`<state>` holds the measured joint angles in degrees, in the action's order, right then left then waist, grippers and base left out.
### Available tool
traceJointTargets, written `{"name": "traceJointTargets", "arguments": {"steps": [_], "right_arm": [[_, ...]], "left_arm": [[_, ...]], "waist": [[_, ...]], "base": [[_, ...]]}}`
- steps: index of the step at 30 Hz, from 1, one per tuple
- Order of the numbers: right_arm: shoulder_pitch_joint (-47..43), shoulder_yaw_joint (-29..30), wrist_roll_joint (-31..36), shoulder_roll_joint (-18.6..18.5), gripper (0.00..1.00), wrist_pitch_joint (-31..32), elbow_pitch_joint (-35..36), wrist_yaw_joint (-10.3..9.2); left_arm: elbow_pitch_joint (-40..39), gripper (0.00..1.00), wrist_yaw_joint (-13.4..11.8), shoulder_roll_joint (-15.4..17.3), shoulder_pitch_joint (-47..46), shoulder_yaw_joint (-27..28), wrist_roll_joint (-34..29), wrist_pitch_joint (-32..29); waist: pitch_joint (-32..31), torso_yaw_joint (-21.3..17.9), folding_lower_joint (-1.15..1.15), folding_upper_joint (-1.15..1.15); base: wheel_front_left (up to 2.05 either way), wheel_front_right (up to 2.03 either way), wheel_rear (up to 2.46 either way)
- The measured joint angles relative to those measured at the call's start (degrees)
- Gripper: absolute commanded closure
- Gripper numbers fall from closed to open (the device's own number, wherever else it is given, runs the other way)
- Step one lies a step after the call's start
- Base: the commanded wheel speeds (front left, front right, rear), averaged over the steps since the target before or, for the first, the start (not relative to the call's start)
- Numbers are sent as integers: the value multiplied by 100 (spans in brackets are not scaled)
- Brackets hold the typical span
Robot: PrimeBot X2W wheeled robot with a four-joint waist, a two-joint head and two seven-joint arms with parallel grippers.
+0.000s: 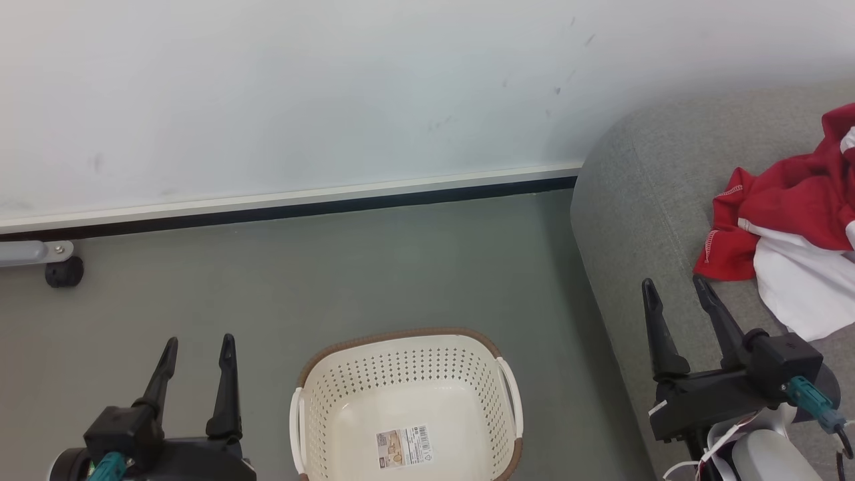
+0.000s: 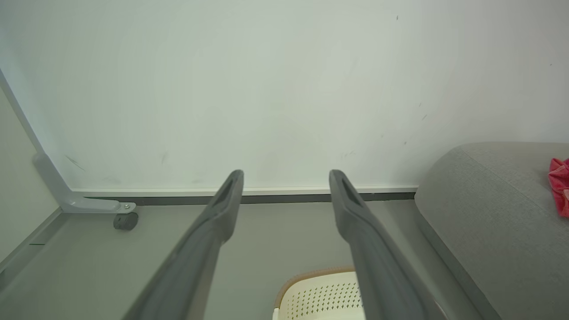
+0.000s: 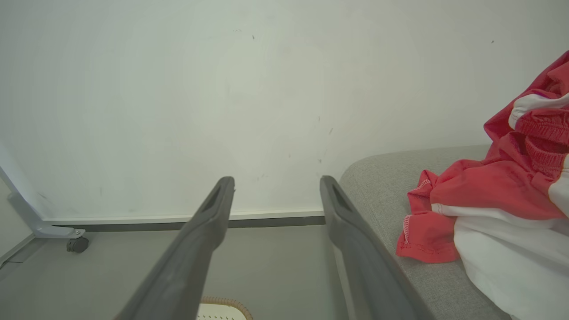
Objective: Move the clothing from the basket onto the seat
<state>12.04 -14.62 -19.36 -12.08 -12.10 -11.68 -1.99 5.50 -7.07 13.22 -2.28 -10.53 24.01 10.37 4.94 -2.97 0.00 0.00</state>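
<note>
The red and white clothing [image 1: 795,227] lies in a heap on the grey seat [image 1: 641,194] at the right edge of the head view. On the floor at bottom centre stands the cream basket [image 1: 407,401] with a brown rim; nothing but a label sticker shows inside it. My right gripper [image 1: 674,287] is open above the seat's front edge, just left of the clothing [image 3: 493,213]. My left gripper [image 1: 199,342] is open over the floor left of the basket [image 2: 318,295]. Nothing is between either pair of fingers. The seat [image 2: 484,213] and a bit of red cloth [image 2: 561,184] show at the right of the left wrist view.
A pale wall with a dark baseboard [image 1: 300,204] runs behind the grey floor [image 1: 334,280]. A metal bracket with a black caster wheel [image 1: 63,270] sits at the far left by the wall.
</note>
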Motion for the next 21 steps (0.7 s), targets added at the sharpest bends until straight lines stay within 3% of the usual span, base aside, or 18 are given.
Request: {"name": "traceJointTargets", "arguments": {"steps": [21], "right_arm": [[-104,11,0,-52,0,222,288,-54]], "left_arm": [[-1,0,-5,-167,44,188,-243,-26]], "waist": [[5,36,0,0]], "base": [[0,0,0]]}}
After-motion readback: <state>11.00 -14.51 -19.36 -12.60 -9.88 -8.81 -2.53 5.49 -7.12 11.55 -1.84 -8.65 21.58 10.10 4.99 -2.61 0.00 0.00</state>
